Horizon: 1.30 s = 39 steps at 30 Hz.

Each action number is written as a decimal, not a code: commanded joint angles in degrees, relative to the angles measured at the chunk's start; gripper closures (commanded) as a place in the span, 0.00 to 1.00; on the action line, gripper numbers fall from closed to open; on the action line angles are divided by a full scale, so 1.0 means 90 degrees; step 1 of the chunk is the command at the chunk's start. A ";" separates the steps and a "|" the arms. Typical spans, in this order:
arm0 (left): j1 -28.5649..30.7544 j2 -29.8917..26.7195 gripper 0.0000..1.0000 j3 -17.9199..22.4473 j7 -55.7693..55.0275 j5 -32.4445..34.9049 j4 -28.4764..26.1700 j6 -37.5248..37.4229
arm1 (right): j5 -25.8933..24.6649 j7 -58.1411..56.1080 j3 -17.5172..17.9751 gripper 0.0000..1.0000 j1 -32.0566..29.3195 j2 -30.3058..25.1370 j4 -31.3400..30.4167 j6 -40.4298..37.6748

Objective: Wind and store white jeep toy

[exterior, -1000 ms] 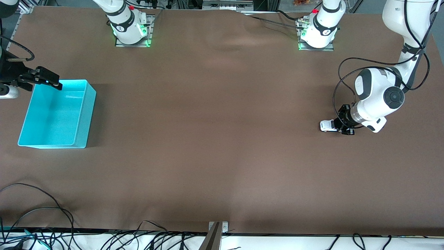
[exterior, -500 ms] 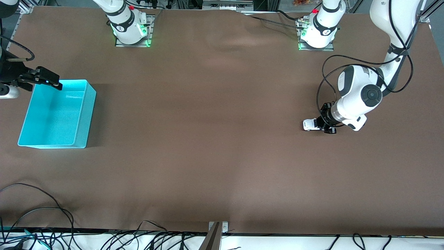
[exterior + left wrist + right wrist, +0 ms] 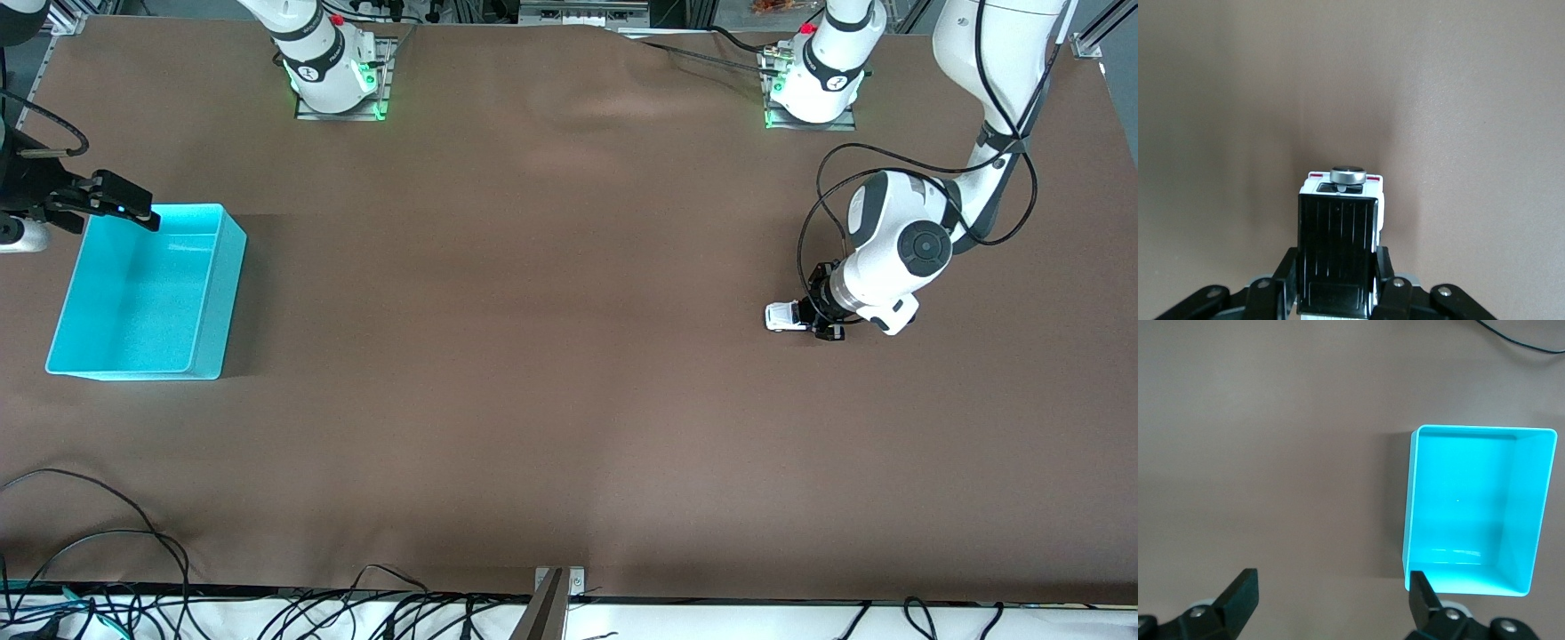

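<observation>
- The left gripper (image 3: 811,322) sits low at the table on the right side of the front frame, about mid-height, clamped on the white jeep toy (image 3: 784,317).
- In the left wrist view the jeep (image 3: 1340,248) fills the lower middle of the frame: black roof up, white body showing along the edges, and a small silver round knob on the end pointing away from the camera. One black finger (image 3: 1286,277) presses on each side of the body, so it's a proper side grip.
- In the front view the toy pokes out of the fingers toward the frame's left, right down at the brown table (image 3: 551,356). Can't tell if the wheels actually touch it.
- The right gripper (image 3: 111,203) waits at the far left edge of the front frame, upper-left area, above the top corner of the turquoise bin (image 3: 213,293). Its jaws are spread wide with nothing in them.
- The right wrist view shows the bin (image 3: 1538,520) in the right half of the frame, nothing inside, with the two black fingertips (image 3: 1239,593) at the bottom edge.
- Jeep and bin are well apart, at opposite ends of the front frame.
</observation>
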 commanded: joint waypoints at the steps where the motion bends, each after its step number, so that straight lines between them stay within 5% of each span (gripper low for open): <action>1: 0.0022 0.0153 0.67 0.0040 -0.0204 0.0258 0.0009 0.0168 | -0.0029 -0.0011 0.0034 0.00 -0.0037 0.0005 0.0093 -0.0037; 39: 0.1272 0.0426 0.67 0.0060 0.0049 0.1811 0.0077 0.0295 | -0.0029 -0.0090 0.0053 0.00 -0.0028 -0.0024 0.0084 -0.0125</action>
